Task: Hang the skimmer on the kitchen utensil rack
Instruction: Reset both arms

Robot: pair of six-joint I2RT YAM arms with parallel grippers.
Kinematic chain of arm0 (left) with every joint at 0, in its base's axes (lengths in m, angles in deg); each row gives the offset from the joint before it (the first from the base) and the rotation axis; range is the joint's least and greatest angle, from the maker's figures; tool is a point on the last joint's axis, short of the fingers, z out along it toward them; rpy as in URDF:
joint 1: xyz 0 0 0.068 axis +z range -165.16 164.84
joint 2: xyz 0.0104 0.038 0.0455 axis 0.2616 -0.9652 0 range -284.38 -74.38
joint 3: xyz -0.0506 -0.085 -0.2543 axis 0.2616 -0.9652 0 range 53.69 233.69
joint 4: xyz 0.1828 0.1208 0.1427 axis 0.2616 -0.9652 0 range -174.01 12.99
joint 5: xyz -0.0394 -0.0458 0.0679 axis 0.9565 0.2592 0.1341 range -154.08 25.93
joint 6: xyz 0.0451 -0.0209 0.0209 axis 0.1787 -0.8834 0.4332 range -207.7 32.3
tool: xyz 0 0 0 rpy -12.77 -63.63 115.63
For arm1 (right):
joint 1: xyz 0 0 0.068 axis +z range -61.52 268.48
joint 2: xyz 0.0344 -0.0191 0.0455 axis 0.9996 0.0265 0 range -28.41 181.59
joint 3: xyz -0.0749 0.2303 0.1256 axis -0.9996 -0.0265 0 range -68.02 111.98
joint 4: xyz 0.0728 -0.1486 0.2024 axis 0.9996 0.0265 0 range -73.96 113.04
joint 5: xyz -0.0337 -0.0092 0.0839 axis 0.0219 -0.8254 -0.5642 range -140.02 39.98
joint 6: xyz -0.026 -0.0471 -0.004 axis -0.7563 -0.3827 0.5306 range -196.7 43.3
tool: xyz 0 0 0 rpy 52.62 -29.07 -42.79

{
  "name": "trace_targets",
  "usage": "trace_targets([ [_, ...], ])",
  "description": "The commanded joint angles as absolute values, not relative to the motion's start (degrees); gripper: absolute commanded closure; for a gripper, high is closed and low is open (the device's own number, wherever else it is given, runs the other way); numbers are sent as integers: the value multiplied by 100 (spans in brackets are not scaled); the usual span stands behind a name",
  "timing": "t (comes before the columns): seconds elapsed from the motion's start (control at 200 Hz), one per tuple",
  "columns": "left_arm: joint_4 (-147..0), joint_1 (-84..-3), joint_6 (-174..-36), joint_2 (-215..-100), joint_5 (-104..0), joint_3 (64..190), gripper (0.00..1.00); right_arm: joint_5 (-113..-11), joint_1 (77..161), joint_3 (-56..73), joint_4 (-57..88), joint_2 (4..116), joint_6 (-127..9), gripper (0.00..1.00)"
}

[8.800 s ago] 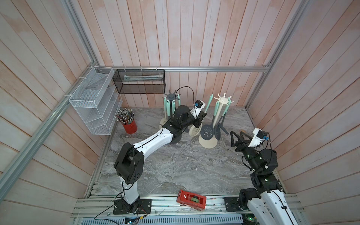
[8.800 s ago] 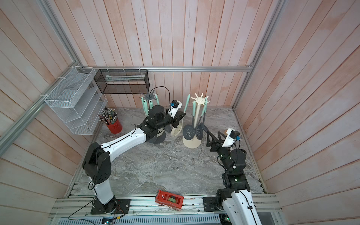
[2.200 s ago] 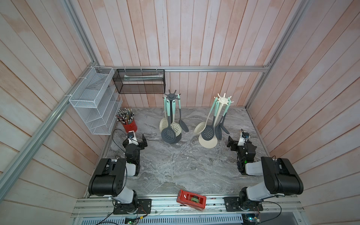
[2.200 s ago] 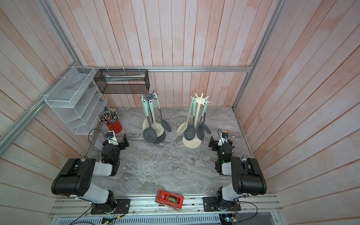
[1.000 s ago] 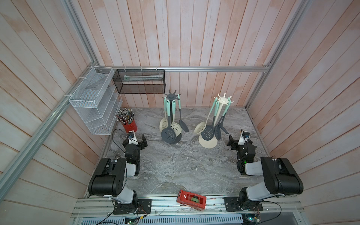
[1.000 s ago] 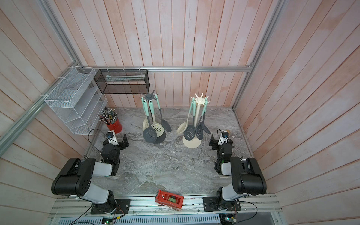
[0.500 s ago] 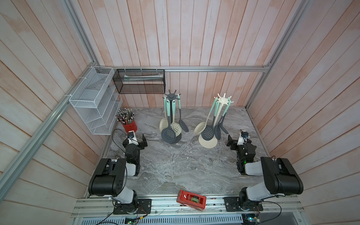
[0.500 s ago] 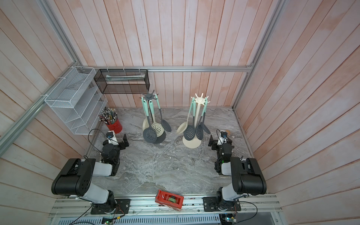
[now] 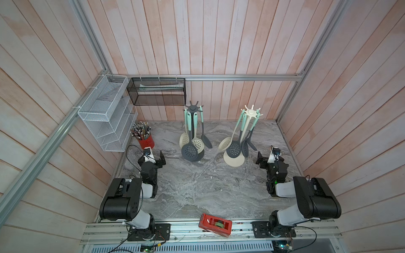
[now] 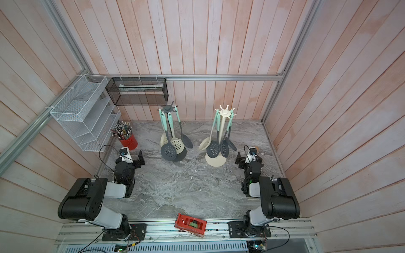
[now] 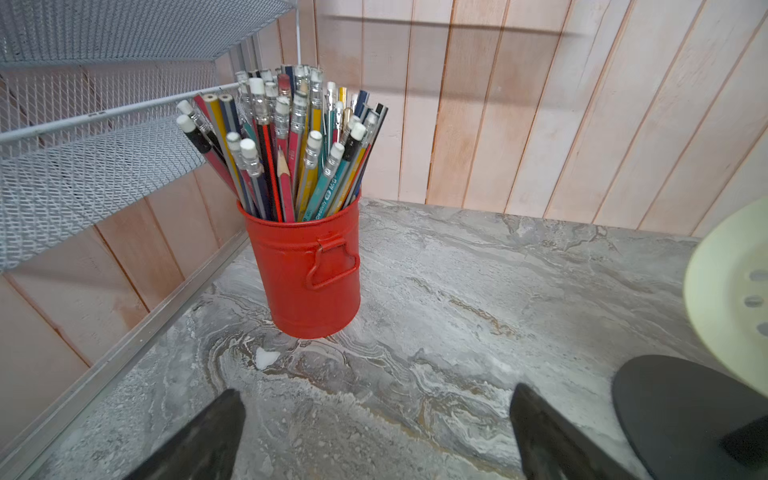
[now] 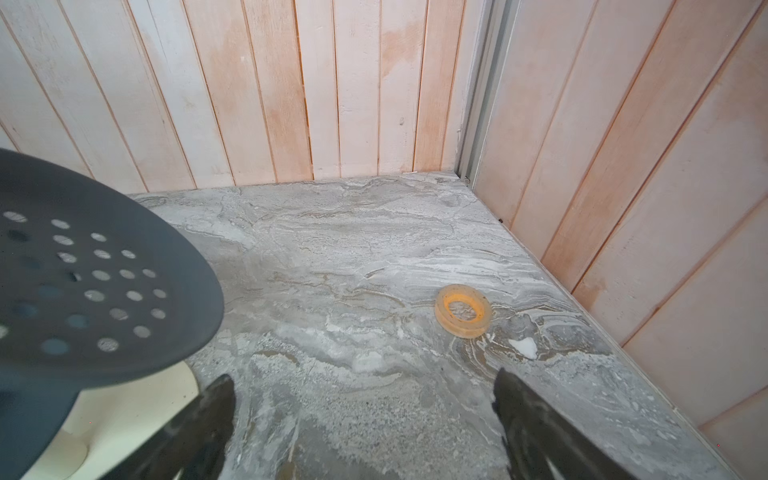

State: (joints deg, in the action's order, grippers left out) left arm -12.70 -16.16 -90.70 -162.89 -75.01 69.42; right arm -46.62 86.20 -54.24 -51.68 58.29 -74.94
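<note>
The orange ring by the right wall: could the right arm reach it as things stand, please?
Probably yes: the orange ring lies flat on the table just ahead of the open right claw, with nothing standing between them.

Contents, counted. I see two racks: one dark rack [image 9: 192, 108] and one cream rack [image 9: 251, 112]. By my count eight utensils hang in all, four on each rack.

Six of them show clear holes. One dark skimmer [image 9: 189, 151] and two cream skimmers [image 9: 198, 143] hang on the dark rack. Two more dark skimmers [image 9: 234, 150] and a third cream skimmer [image 9: 225, 145] hang on the cream rack.

There is one pencil can [image 9: 146, 142], and its pencils [image 11: 291, 137] are too many for me to count. There is also one white wire shelf [image 9: 103, 114], one black mesh basket [image 9: 156, 94], one red dispenser [image 9: 215, 224] and one orange ring [image 12: 462, 309].

My arms number two: left arm [image 9: 122, 201] and right arm [image 9: 313, 201].
</note>
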Motion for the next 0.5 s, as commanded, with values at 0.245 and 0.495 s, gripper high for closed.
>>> trace_targets([
  [0.245,-1198,-1583,-9077,-16272,-7470,6942,0,-4576,8639,-5404,-5250,5843,-7438,2],
  [0.495,-1198,-1584,-9076,-16271,-7471,6942,0,-5094,8639,-5413,-5257,5838,-7660,2],
])
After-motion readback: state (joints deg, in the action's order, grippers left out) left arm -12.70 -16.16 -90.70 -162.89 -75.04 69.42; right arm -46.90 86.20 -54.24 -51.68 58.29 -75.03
